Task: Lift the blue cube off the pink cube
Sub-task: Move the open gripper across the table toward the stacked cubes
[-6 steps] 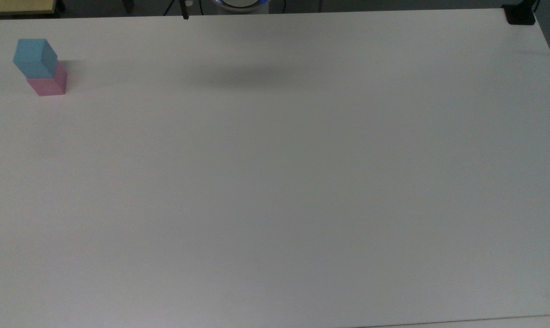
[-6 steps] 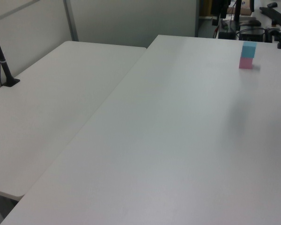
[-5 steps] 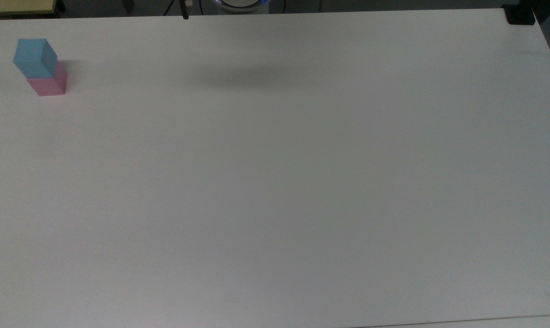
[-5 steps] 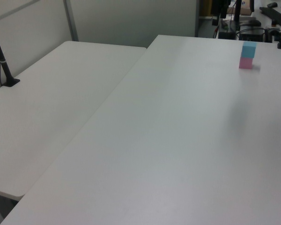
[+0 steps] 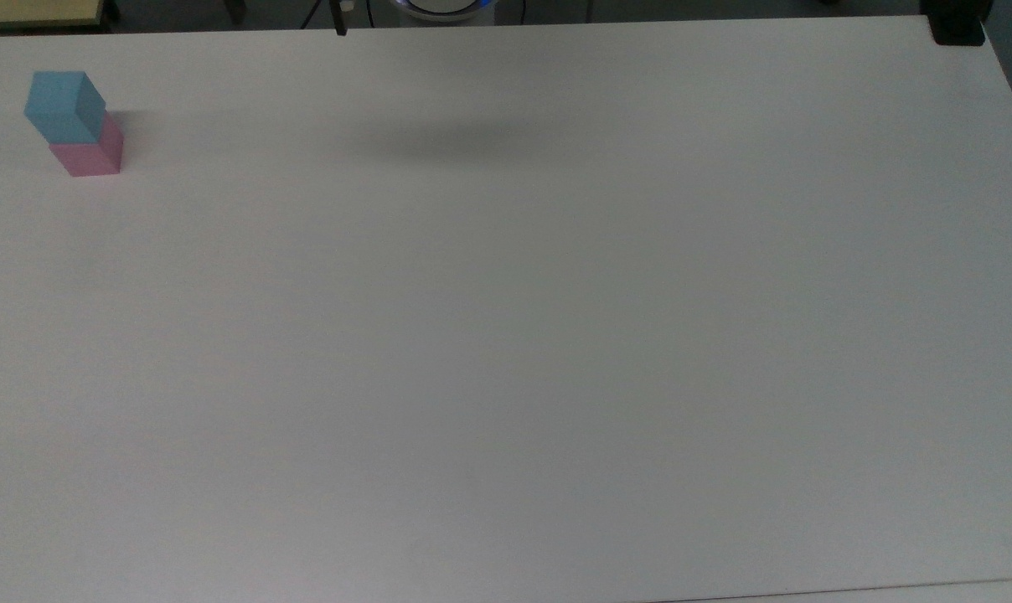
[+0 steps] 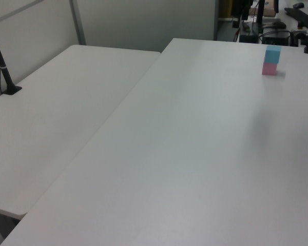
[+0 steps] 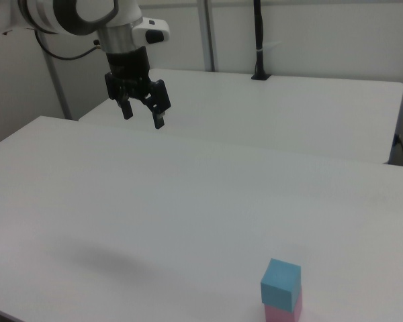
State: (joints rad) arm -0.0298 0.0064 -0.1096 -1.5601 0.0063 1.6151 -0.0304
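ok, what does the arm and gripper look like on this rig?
In the right view, the arm is glossy white with rounded links and a dark grey band at the joint. A black cable trails off it on the right view's left. The gripper is all black, with a blocky body and two short black fingers.

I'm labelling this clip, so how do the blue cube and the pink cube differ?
The blue cube is sky blue; the pink cube is pale pink. The blue cube sits on top, the pink cube on the table. The blue cube is turned slightly off the pink cube's edges. Both look the same size and matte.
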